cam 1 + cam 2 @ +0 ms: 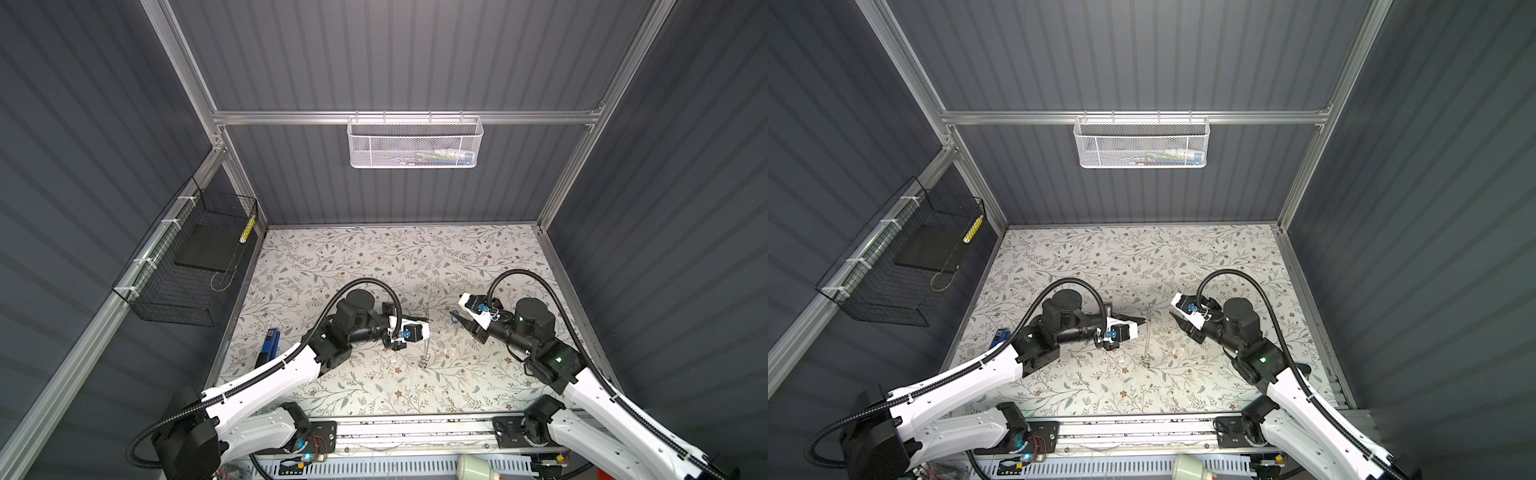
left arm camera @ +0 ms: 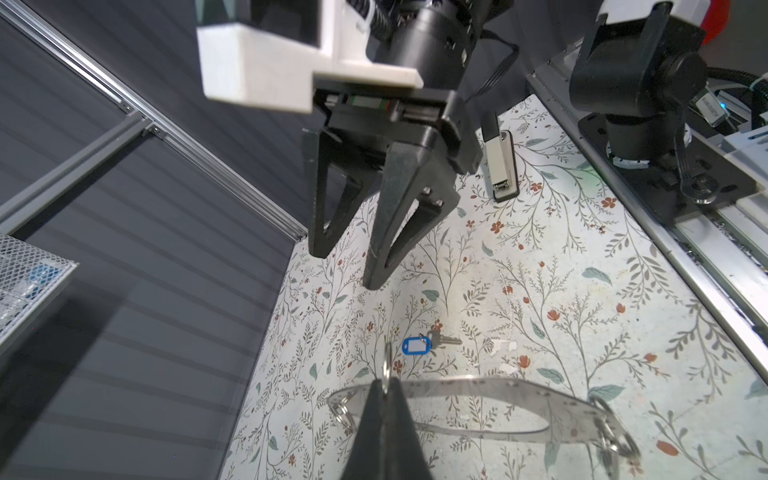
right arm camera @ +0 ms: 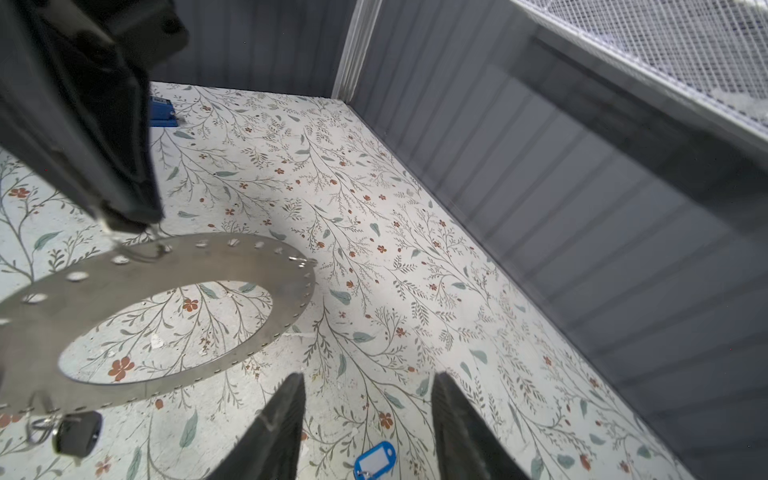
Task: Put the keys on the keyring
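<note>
left pincer (image 2: 384, 386): pressed shut on the keyring's rim
keyring (image 3: 137, 276): held upright above the bench (image 1: 374, 257)
black key (image 3: 79, 432): hung at its lower edge
blue-tagged key (image 2: 417, 345): laid on the bench
right pincer (image 3: 369, 376): spread above that key

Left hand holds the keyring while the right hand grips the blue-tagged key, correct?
Not quite. The left hand does hold the keyring, but the right hand is open and empty; the right wrist view shows the blue-tagged key lying on the table.
</note>
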You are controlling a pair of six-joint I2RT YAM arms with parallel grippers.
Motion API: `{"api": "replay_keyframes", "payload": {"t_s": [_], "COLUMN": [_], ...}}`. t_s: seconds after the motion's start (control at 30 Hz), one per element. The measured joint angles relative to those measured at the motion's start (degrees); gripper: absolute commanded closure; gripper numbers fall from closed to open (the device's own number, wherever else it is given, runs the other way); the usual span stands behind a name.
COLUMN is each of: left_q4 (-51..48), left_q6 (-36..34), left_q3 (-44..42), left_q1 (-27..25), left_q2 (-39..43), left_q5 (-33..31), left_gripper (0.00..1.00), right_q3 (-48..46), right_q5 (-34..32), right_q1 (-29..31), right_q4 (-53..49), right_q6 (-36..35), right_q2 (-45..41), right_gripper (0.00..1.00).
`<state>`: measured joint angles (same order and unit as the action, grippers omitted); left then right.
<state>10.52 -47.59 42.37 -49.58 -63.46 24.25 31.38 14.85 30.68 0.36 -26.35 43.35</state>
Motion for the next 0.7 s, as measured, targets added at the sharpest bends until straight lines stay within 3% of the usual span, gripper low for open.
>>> {"api": "replay_keyframes", "payload": {"t_s": [0.23,0.43,0.7], "left_q4": [2.97,5.44,8.83], "left_q6": [-0.35,0.52,9.44], "left_q3": [-0.79,-1.73,-3.41], "left_q1": [0.0,0.24,10.23], "left_q2": [1.22,1.73,-0.13], "left_q5": [0.85,0.94,9.03], "left_gripper": [1.0,1.0,1.0], "right_q3": [-0.42,1.6,10.93], "right_q5": [0.46,-2.67,-7.74], "right_q1": [-0.04,-0.11,-0.48], "right_q4": [0.46,0.42,-5.88], "right_q6": [3.17,13.07,29.88], "right_q2": [1.9,8.31,19.3], "right_gripper": [0.5,0.52,0.57]}}
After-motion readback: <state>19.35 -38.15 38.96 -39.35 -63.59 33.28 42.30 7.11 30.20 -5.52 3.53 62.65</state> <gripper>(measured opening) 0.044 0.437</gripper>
